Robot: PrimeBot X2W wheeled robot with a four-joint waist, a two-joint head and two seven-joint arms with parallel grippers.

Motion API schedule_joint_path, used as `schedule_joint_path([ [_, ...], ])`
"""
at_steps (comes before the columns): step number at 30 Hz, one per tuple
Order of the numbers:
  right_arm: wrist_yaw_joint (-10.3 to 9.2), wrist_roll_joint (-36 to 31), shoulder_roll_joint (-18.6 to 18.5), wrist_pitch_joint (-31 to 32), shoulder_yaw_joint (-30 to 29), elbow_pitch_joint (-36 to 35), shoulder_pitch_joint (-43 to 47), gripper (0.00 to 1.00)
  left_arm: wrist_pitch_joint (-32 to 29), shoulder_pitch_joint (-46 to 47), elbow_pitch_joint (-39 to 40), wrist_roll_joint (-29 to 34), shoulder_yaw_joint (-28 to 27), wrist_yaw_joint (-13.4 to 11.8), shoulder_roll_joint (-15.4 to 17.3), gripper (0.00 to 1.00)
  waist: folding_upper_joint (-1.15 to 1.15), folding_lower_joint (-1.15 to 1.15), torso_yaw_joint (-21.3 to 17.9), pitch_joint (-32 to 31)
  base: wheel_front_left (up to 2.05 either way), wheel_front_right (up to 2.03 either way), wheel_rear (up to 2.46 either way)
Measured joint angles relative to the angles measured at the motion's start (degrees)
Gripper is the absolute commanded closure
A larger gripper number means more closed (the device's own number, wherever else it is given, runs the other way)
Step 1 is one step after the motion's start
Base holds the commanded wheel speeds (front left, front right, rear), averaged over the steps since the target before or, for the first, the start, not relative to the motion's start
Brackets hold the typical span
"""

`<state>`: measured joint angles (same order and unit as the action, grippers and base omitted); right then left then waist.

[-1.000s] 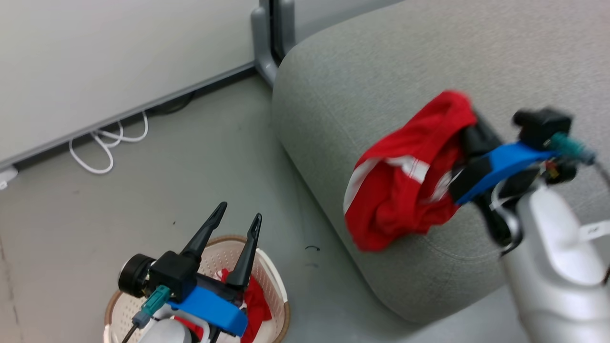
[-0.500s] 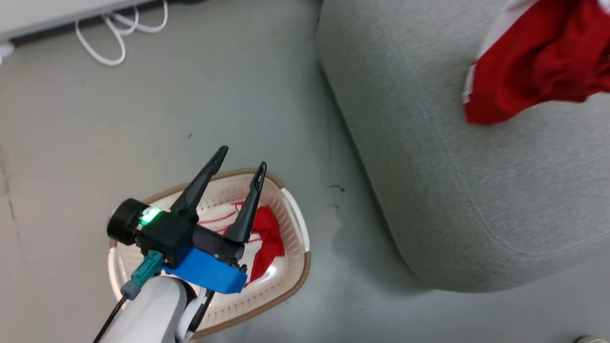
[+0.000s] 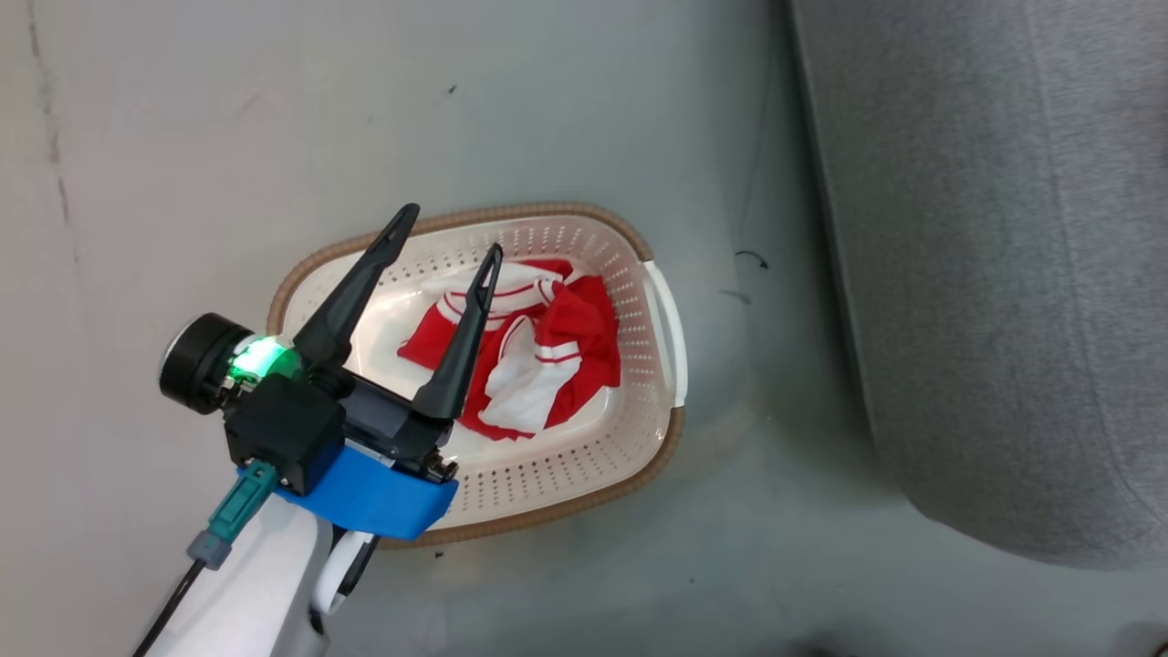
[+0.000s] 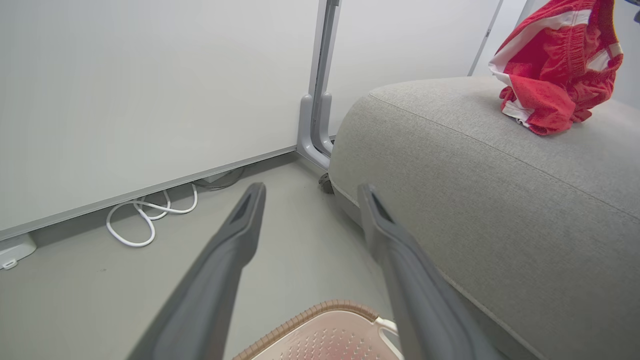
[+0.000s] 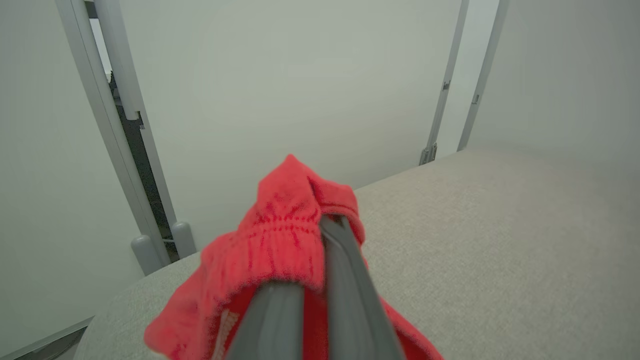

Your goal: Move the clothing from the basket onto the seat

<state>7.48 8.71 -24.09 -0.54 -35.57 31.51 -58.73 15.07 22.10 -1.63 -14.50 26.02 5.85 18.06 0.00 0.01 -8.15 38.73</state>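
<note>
Fingers of the right gripper (image 5: 320,225) are pinching shut on the red garment (image 5: 280,240) over the seat (image 5: 500,225); the left gripper (image 3: 451,233) is hovering spread above the basket (image 3: 566,456). The head camera has just dipped basketward, suggesting the striped garment (image 3: 547,351), bunched along the basket's length toward the seat, is coming next

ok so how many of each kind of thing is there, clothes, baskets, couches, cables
garments: 2, basket garment and held garment in the right gripper
basket: 1
couch: 1
white cable: 1
total: 5
</note>
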Motion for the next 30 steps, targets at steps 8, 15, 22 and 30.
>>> schedule_joint_path([
  [8, 0.0, -4.3, 3.8, -2.1, -1.2, 9.2, 3.0, 0.0, 0.0, -0.4, 0.1, 0.4, -0.4, -0.1, 0.1, 0.0, 0.0, 0.0, 1.3, 1.4, 0.0, 0.0, 0.0],
  [15, 0.0, -4.1, 4.5, -4.6, 1.7, 12.1, 5.5, 0.0, 0.0, -0.6, -1.7, -0.3, 0.0, 0.3, -1.5, 0.0, 0.0, -0.01, 1.4, -2.3, 0.0, 0.0, 0.0],
  [22, 0.0, -1.0, 6.0, -4.6, 7.0, 9.5, 13.7, 0.0, 0.0, -3.2, -5.3, -2.2, -1.7, 0.6, -5.0, 0.0, 0.0, -0.02, 2.1, -10.0, 0.0, 0.0, 0.0],
  [30, 0.01, -1.4, 12.7, -5.1, 11.1, -0.5, 26.4, 0.0, 0.0, -7.9, -9.1, -3.1, -6.1, 0.6, -7.6, 0.0, 0.0, -0.03, 2.9, -19.0, 0.0, 0.0, 0.0],
])
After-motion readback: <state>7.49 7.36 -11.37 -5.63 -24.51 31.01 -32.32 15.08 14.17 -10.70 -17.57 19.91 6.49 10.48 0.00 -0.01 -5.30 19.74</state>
